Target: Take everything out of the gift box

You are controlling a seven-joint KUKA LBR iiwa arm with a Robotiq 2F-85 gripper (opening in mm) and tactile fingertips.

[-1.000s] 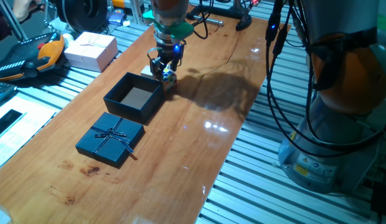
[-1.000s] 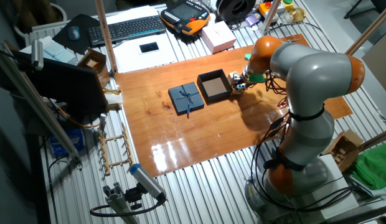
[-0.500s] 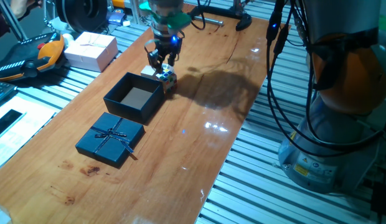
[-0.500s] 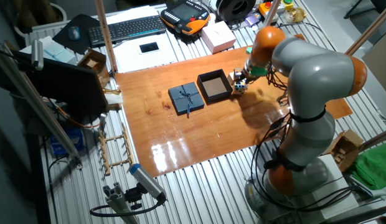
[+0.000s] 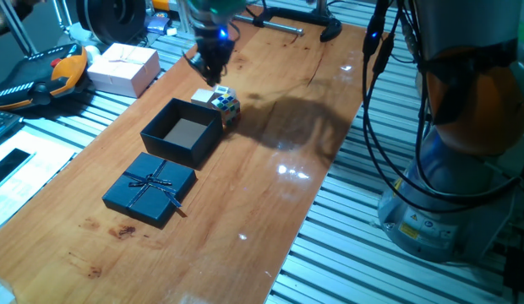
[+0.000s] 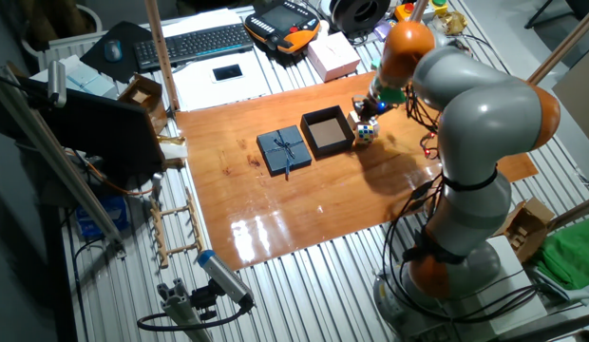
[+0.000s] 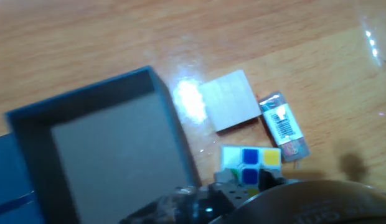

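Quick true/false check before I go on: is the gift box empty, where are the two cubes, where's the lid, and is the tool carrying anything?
1. The gift box has nothing inside. True.
2. The puzzle cube is still in the box. False: it sits on the table just outside the box.
3. The pale wooden block lies on the table beside the box. True.
4. The tool is carrying the puzzle cube. False: it is raised above the cubes with nothing in it.
5. The lid with the ribbon bow covers the box. False: it lies on the table next to the open box.
6. A small wrapped item with a barcode lies near the block. True.
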